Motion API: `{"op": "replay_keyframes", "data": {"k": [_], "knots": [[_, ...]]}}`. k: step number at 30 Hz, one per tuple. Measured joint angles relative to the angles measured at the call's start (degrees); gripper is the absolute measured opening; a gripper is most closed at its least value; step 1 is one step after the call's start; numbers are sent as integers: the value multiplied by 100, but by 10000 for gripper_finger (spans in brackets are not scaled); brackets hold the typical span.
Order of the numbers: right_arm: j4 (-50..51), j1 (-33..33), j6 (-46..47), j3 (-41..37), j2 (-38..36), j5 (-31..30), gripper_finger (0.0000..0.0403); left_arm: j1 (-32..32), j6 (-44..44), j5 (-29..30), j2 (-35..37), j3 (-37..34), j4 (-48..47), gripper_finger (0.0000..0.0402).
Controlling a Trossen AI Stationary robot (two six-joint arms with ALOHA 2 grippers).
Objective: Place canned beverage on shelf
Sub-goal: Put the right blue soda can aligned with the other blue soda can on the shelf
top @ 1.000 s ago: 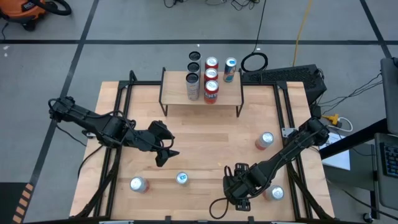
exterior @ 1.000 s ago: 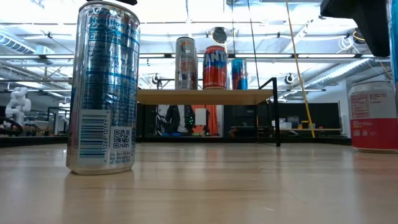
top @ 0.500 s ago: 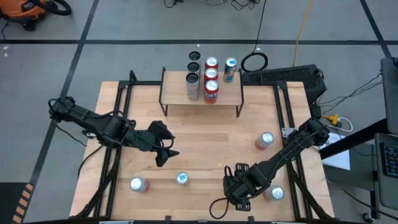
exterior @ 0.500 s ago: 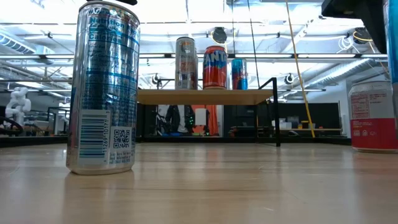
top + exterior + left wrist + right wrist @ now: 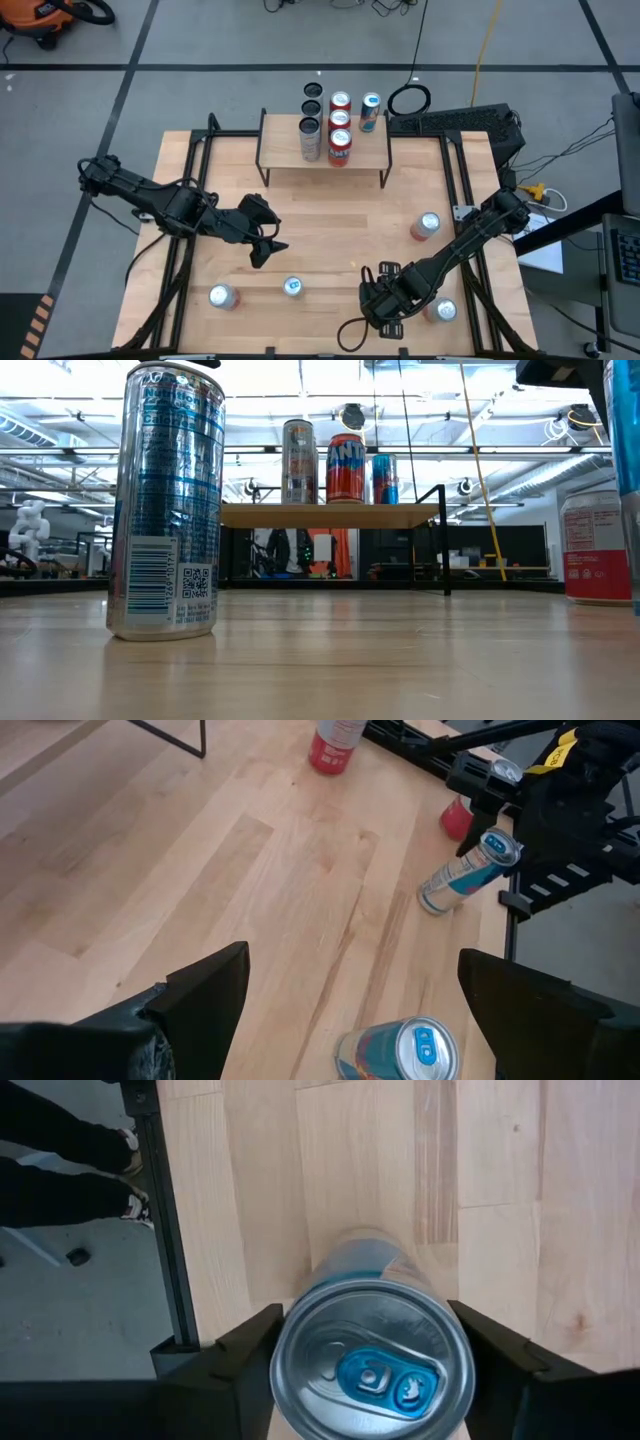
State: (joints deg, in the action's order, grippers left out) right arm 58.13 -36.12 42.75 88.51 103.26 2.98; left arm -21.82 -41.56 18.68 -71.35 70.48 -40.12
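The shelf (image 5: 325, 152) stands at the table's far middle with several cans on its top board. Near the table's near edge, right of the middle, my right gripper (image 5: 385, 308) points steeply down and is shut on a blue-and-silver can (image 5: 370, 1365) with a blue tab. That can also shows in the left wrist view (image 5: 465, 880). My left gripper (image 5: 268, 243) hangs open above the table's left middle, holding nothing. Another blue-topped can (image 5: 292, 287) stands just nearer than it. My right gripper pinches the can between its two fingers (image 5: 240, 1365) on opposite sides just below the top rim (image 5: 285, 1342). The fingers come from above, pointing steeply down. The can stands upright with its bottom on the table.
Loose cans stand on the table: a silver-topped one (image 5: 222, 296) at the near left, a red one (image 5: 428, 225) at the right, another red one (image 5: 443, 311) just right of my right gripper. Black frame rails (image 5: 190, 190) run along both table sides.
In the low view the can in my right gripper has come a little farther into the picture from its right edge, showing more of its blue side. Both arms have kept their places.
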Motion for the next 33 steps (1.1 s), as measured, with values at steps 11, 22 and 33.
{"op": "replay_keyframes", "data": {"k": [11,22,33], "knots": [[152,37,2,37,-144,387,209,0,-127,0,0,0,13,361],[691,369,-228,471,-686,325,208,0,-22,0,2,2,350,361],[1687,1063,-813,1579,-716,316,208,0,488,15,2,2,1191,361]]}}
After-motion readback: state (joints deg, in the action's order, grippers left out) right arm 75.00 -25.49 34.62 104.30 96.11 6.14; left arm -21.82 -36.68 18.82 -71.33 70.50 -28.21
